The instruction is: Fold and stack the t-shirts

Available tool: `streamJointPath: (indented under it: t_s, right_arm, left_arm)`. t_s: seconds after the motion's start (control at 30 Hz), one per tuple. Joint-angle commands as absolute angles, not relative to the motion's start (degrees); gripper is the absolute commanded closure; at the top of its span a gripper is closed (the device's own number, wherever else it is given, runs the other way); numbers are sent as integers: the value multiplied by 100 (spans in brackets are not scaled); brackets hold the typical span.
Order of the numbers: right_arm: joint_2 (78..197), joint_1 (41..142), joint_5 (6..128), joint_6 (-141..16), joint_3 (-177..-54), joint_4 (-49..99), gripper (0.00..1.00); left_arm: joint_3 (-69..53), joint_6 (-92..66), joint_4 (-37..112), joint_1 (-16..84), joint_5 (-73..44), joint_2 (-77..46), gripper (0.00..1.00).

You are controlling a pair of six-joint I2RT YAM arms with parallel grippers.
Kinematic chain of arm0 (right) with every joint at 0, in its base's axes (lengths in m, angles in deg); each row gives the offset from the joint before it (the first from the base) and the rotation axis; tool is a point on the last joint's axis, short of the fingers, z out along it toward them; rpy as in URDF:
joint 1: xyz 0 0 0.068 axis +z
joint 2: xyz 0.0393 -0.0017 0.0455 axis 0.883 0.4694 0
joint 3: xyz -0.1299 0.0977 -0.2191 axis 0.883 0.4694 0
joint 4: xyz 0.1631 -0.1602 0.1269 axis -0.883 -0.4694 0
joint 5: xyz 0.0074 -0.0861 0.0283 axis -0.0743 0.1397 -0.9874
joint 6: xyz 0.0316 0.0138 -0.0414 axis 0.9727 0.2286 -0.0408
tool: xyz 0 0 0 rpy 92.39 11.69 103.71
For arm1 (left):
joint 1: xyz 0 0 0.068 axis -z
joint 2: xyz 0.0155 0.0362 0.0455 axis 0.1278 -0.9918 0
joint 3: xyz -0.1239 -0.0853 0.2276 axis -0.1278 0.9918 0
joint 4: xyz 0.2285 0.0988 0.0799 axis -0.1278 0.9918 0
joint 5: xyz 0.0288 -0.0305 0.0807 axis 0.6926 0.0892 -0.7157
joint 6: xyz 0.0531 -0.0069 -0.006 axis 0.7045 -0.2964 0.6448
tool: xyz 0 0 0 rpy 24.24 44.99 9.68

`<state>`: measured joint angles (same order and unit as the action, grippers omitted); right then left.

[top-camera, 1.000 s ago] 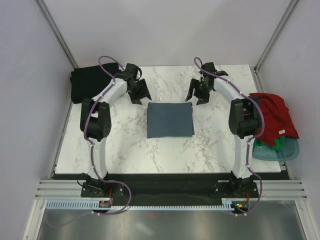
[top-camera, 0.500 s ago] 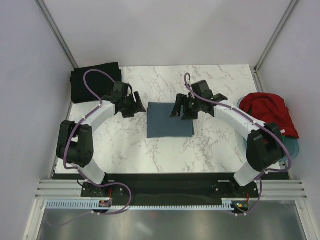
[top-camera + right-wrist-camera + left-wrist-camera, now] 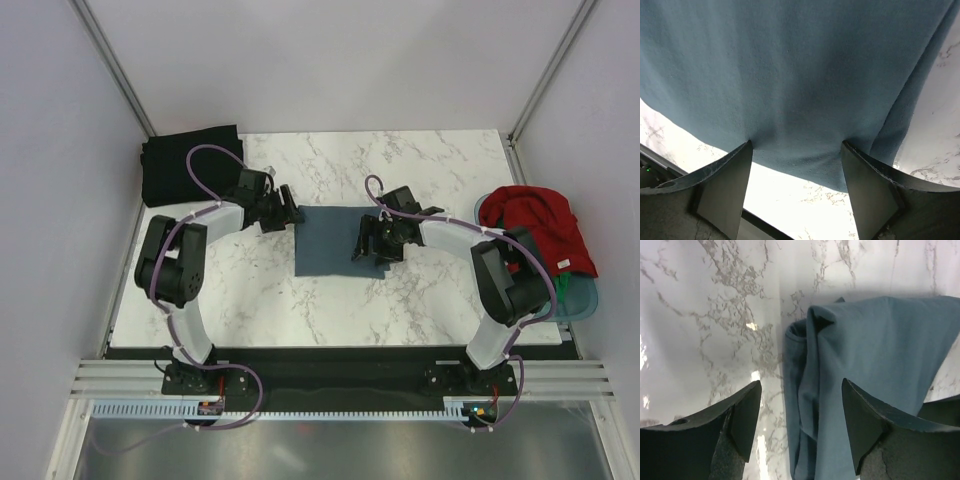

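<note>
Only the top view shows the red t-shirt (image 3: 535, 225)

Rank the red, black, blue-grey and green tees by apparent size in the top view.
1. the red tee, bunched, narrowly largest.
2. the black tee and the blue-grey tee: they look alike, so unranked.
3. the green tee: only a sliver shows.
</note>
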<state>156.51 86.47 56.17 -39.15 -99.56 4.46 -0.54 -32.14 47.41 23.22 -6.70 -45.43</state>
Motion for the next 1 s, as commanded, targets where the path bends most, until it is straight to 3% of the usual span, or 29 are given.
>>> streamJointPath:
  t_s: [0.0,0.33,0.43,0.53,0.57,0.67,0.73,0.97]
  right_arm:
    - [15646,8635,6107,-4287,-9766,269,20]
    - [15602,8626,5879,-4489,-10118,-12,20]
    - [15532,8635,5879,-4489,-10074,-39,20]
    - [15383,8635,5870,-4463,-10013,-39,20]
    - [15278,8626,5878,-4446,-10004,-39,20]
    - [14893,8626,5879,-4375,-9977,-39,17]
    - [14445,8626,5905,-4244,-9916,-30,2]
    - [12776,8670,5782,-4111,-9249,-117,2]
  left_arm:
    - [-403,-3009,4337,2351,-395,-4968,29]
    - [-394,-3317,3757,2404,-122,-5558,37]
    - [-368,-3422,3722,2421,-26,-5611,49]
    - [-202,-3466,3696,2465,-78,-5462,69]
    - [-114,-3475,3670,2466,-61,-5401,82]
    - [-87,-3379,3818,2466,-121,-5189,98]
    - [-271,-3178,4327,2448,-305,-4988,98]
    - [-1341,-2378,5733,2246,-911,-4530,98]
